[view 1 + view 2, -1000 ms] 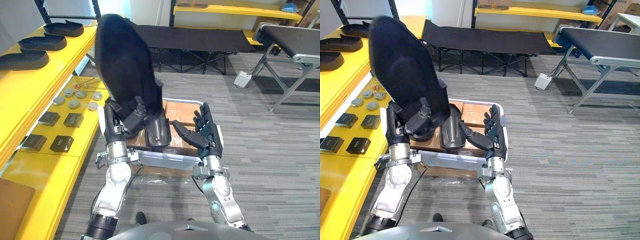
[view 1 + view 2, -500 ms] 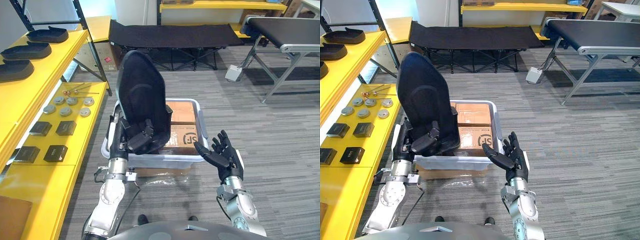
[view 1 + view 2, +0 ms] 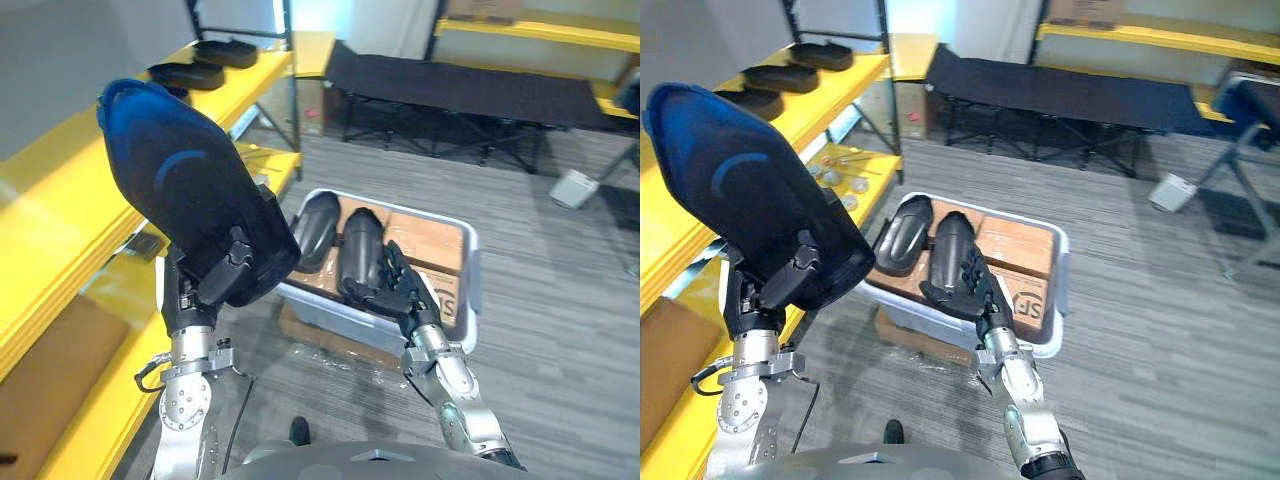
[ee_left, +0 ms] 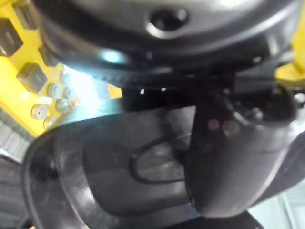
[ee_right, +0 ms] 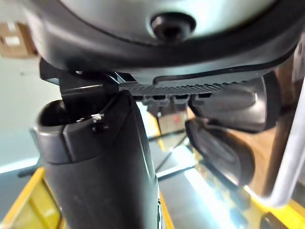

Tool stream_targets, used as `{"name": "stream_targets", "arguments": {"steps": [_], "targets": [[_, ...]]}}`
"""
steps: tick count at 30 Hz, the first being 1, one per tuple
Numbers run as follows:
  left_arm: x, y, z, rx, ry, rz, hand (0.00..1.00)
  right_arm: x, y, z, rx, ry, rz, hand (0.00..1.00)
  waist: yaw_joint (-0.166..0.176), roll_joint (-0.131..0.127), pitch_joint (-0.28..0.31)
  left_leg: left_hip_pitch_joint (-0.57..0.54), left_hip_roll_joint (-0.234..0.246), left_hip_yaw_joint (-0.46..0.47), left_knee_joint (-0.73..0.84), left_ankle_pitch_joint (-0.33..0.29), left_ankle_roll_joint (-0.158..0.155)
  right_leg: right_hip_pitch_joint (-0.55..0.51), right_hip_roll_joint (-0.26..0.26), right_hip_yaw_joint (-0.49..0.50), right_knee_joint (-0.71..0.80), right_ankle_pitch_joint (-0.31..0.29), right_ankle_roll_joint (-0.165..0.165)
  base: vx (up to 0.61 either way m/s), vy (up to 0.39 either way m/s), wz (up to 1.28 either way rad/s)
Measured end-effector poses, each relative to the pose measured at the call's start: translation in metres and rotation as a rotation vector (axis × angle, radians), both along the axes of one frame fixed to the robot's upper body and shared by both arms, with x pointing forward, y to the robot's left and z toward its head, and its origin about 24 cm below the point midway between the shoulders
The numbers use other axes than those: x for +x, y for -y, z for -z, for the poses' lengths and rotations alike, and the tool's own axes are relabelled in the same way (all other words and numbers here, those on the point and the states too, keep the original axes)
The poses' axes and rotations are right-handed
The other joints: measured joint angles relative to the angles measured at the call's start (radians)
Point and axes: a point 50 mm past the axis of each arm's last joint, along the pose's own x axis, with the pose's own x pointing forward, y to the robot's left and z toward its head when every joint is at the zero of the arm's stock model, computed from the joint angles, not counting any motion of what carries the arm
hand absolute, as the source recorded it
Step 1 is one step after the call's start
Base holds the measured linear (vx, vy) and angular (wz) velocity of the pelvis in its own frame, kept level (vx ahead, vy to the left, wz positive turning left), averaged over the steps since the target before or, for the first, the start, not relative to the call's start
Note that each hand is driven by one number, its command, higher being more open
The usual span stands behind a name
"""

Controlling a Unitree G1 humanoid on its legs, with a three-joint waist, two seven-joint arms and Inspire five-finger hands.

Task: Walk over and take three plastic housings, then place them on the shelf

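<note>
The left robot hand [image 3: 225,278] grips a large black oval plastic housing [image 3: 180,180], now swung up beside the yellow metal shelf [image 3: 60,215]. The right robot hand [image 3: 392,290], open in mid-air a moment ago, still hovers with spread fingers in front of a second black housing [image 3: 360,235] inside the white plastic bin [image 3: 468,290]. A turn toward the shelf seems to be starting.

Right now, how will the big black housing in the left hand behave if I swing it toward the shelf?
Probably stiff: the black housing holds its shell shape though the left hand grips just its lower end. Likely light for its size, being a hollow shell. Held so low, it may tip or twist.
</note>
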Motion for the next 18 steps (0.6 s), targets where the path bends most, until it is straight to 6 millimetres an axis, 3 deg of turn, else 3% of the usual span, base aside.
{"name": "stream_targets", "arguments": {"steps": [2,5,6,7,10,11,13,15,18], "targets": [[-0.003,-0.001,0.001,-0.001,-0.001,0.023,0.0,0.0,0.001,0.004,-0.006,-0.022,0.004,1.0,0.005,-0.005,0.011,0.0,-0.007,-0.061,0.001,0.018,0.004,0.019,-0.003,-0.002,0.027,-0.013,-0.011,0.05,0.053,1.05],[-0.007,-0.006,0.003,-0.031,-0.008,0.029,0.0,-0.001,0.002,0.008,-0.028,-0.041,0.005,1.0,0.013,-0.021,0.025,-0.032,-0.028,-0.115,-0.003,0.013,-0.002,0.039,-0.016,-0.061,0.052,-0.052,0.01,-0.01,0.008,0.94],[-0.007,-0.007,0.004,-0.036,-0.01,0.031,0.0,-0.001,0.003,0.008,-0.042,-0.039,0.007,1.0,0.012,-0.023,0.033,-0.04,-0.023,-0.08,-0.003,-0.007,0.001,0.046,-0.019,-0.083,0.05,-0.053,0.013,-0.1,0.017,1.39],[-0.007,-0.006,0.004,-0.04,-0.009,0.056,0.0,-0.004,0.012,0.009,-0.051,-0.047,0.041,1.0,-0.004,-0.018,0.052,-0.074,0.008,0.086,0.039,-0.041,0.003,0.069,-0.022,-0.157,0.051,-0.046,0.023,-0.08,0.045,1.57],[-0.005,0.004,0.006,-0.03,-0.004,0.161,0.0,-0.019,0.041,0.018,-0.07,-0.104,0.166,1.0,-0.029,-0.004,0.07,-0.104,0.11,0.409,0.144,-0.048,0.015,0.123,-0.03,-0.26,0.082,-0.06,0.036,-0.02,0.107,1.51],[-0.005,0.008,0.007,-0.03,-0.003,0.189,0.0,-0.023,0.049,0.02,-0.08,-0.113,0.203,1.0,-0.029,0.002,0.076,-0.102,0.106,0.419,0.154,-0.05,0.023,0.125,-0.05,-0.269,0.118,-0.078,0.039,0.0,0.104,1.06],[-0.003,0.009,0.009,-0.023,-0.006,0.204,0.0,-0.022,0.058,0.016,-0.091,-0.086,0.231,1.0,-0.03,0.007,0.091,-0.103,0.091,0.403,0.154,-0.044,0.041,0.116,-0.069,-0.226,0.152,-0.107,0.014,0.0,0.093,0.27],[-0.001,0.01,0.01,-0.034,-0.008,0.218,0.0,-0.018,0.057,0.012,-0.088,-0.05,0.224,1.0,-0.034,0.0,0.097,-0.099,0.077,0.423,0.155,-0.043,0.047,0.113,-0.081,-0.176,0.136,-0.118,0.025,-0.04,0.073,-0.18],[-0.001,0.019,0.011,-0.044,-0.013,0.251,0.0,-0.017,0.054,0.01,-0.082,-0.031,0.197,1.0,-0.03,0.002,0.102,-0.078,0.081,0.427,0.177,-0.051,0.022,0.112,-0.088,-0.116,0.131,-0.117,0.025,-0.05,0.049,-0.39]]}}
